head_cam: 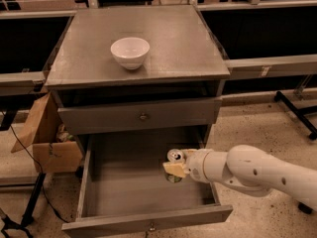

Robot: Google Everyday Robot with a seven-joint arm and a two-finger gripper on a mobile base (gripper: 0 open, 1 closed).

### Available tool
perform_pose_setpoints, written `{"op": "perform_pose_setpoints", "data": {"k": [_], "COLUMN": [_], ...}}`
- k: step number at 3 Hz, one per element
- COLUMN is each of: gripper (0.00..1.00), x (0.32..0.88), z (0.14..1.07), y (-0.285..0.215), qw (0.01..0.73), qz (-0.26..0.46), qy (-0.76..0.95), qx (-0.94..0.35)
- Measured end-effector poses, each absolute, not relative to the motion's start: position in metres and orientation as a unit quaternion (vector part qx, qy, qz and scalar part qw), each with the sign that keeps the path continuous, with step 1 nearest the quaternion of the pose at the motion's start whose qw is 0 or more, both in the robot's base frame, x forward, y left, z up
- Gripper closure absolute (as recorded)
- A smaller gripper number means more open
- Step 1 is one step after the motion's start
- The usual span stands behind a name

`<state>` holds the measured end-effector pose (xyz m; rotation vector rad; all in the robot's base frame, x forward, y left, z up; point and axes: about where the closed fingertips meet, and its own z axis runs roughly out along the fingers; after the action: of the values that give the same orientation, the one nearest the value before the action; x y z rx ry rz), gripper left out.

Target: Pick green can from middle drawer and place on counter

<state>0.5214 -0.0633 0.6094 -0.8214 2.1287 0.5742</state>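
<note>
Can (174,155) held inside the drawer (124,192)
Gripper (173,168) clamps the can; lift straight and level before swinging out of the drawer.

This looks like a robotics lab or test workshop rather than a home; the floor (262,128) is bare speckled stone or concrete; long dark tables (267,29) on metal frames stand on both sides and behind; a plain grey metal cabinet stands alone, its counter (173,58) bearing only a white bowl (130,52); an open cardboard box (47,143) sits on the floor beside it, with a loose black cable (22,145) trailing near; a white robot arm (247,170) reaches over the open middle drawer (129,192), its gripper (173,168) clasping the green can (174,155).
</note>
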Motion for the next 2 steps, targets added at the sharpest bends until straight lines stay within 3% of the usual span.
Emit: {"op": "perform_pose_setpoints", "data": {"k": [1, 2], "gripper": [1.0, 1.0], "x": [0.496, 0.514], "z": [0.655, 0.72], "y": [-0.061, -0.056], "qw": [0.376, 0.392], "qz": [0.191, 0.139], "qy": [0.844, 0.836], "qx": [-0.331, -0.358]}}
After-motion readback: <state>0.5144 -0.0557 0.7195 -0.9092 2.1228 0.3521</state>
